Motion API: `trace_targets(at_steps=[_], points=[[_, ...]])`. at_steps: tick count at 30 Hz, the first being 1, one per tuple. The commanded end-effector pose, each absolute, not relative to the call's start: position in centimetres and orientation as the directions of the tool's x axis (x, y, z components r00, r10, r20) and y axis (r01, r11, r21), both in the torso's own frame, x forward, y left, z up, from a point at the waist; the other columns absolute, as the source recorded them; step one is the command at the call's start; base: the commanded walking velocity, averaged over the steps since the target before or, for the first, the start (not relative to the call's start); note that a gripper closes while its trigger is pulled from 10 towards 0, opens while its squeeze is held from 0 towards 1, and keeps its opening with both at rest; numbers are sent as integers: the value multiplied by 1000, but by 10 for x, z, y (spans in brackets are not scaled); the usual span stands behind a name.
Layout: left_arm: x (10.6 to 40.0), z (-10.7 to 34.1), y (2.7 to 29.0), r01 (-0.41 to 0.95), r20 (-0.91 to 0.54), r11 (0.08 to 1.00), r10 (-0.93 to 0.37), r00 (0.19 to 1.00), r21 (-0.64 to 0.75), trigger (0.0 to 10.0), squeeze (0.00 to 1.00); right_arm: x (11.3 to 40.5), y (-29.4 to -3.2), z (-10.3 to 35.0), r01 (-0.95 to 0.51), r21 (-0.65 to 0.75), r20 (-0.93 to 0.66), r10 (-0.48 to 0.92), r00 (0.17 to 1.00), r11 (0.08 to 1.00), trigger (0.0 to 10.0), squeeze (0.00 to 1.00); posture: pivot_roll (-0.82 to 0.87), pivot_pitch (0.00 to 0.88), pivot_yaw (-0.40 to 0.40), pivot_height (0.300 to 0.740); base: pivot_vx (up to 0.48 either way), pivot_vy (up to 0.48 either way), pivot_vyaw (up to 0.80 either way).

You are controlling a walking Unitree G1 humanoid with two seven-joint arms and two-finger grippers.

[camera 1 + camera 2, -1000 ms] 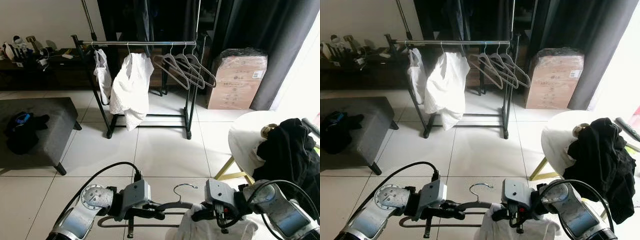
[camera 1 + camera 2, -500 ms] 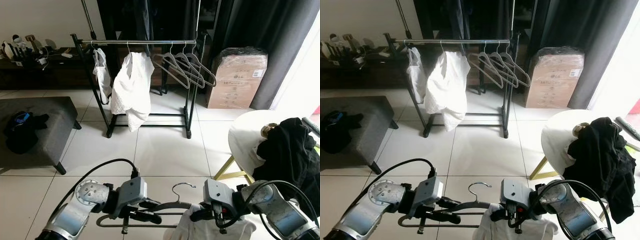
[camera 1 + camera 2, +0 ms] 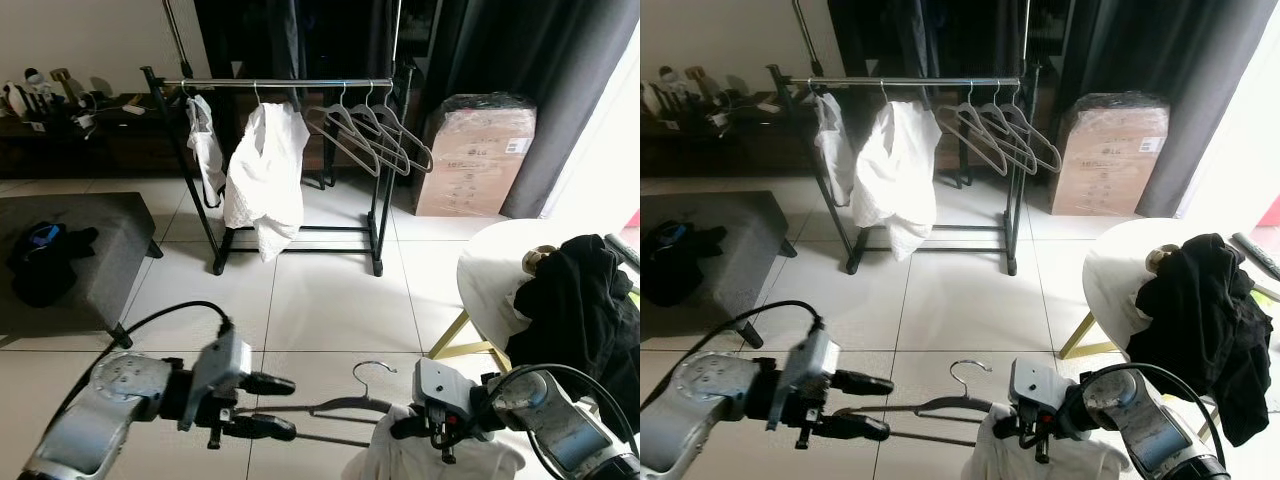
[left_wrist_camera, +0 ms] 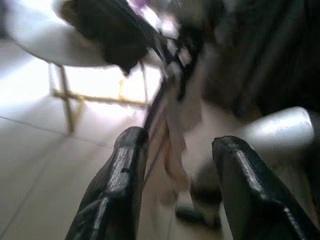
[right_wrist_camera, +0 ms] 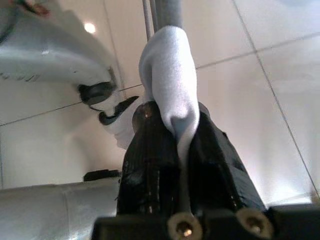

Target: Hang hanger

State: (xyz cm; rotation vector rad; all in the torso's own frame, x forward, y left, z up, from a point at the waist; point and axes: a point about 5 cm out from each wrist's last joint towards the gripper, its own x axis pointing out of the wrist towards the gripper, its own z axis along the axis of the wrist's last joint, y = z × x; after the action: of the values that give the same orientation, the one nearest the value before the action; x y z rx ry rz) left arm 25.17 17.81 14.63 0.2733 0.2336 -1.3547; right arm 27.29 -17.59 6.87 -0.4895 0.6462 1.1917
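Note:
A grey hanger (image 3: 340, 405) with a white garment (image 3: 415, 462) draped on it hangs low in front of me, hook up. My right gripper (image 3: 402, 428) is shut on the garment-covered right shoulder of the hanger; the right wrist view shows white cloth (image 5: 169, 95) pinched between its fingers. My left gripper (image 3: 268, 406) stands open, and the hanger's left end reaches the gap between its fingers (image 4: 122, 185). Farther off, across the tiled floor, is the clothes rack (image 3: 285, 86). It carries a white shirt (image 3: 265, 170) and three empty hangers (image 3: 372, 135).
A grey ottoman (image 3: 95, 235) with dark clothes (image 3: 42, 262) sits at the left. A round white table (image 3: 495, 270) with a black garment (image 3: 585, 305) stands close on my right. A cardboard box (image 3: 475, 155) is beside the rack, against dark curtains. Tiled floor lies between me and the rack.
My left gripper has opened off the hanger's left arm and drawn back to the left. The right gripper keeps its hold, and the hanger has tilted slightly.

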Motion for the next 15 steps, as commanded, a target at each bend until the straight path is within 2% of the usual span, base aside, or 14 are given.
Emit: trace_targets(at_steps=[1, 2, 3, 6, 10, 15], points=[[256, 159, 189, 950, -233, 304, -921, 312, 68, 10000, 1000, 282, -182, 78, -934, -58, -666, 684, 299, 351, 0, 0, -69, 90, 0, 740, 0, 0, 0], [257, 162, 192, 933, -192, 354, -913, 359, 61, 10000, 1000, 284, -184, 79, -927, -62, -659, 682, 317, 370, 0, 0, -67, 91, 3, 740, 0, 0, 0], [258, 165, 200, 890, -111, 454, -883, 455, 34, 10000, 1000, 288, -187, 83, -907, -71, -634, 684, 362, 414, 0, 0, -65, 92, 3, 740, 0, 0, 0], [255, 164, 207, 813, -2, 580, -814, 581, -56, 10000, 1000, 296, -191, 94, -875, -80, -576, 694, 432, 478, 0, 0, -61, 96, 4, 740, 0, 0, 0], [249, 156, 209, 690, 146, 682, -678, 721, -244, 10000, 1000, 300, -189, 116, -871, -93, -498, 736, 460, 482, 0, 0, -62, 106, 1, 740, 0, 0, 0], [247, 144, 210, 595, 191, 709, -569, 800, -379, 10000, 1000, 301, -184, 131, -881, -102, -444, 771, 456, 462, 0, 0, -59, 113, -1, 740, 0, 0, 0]])
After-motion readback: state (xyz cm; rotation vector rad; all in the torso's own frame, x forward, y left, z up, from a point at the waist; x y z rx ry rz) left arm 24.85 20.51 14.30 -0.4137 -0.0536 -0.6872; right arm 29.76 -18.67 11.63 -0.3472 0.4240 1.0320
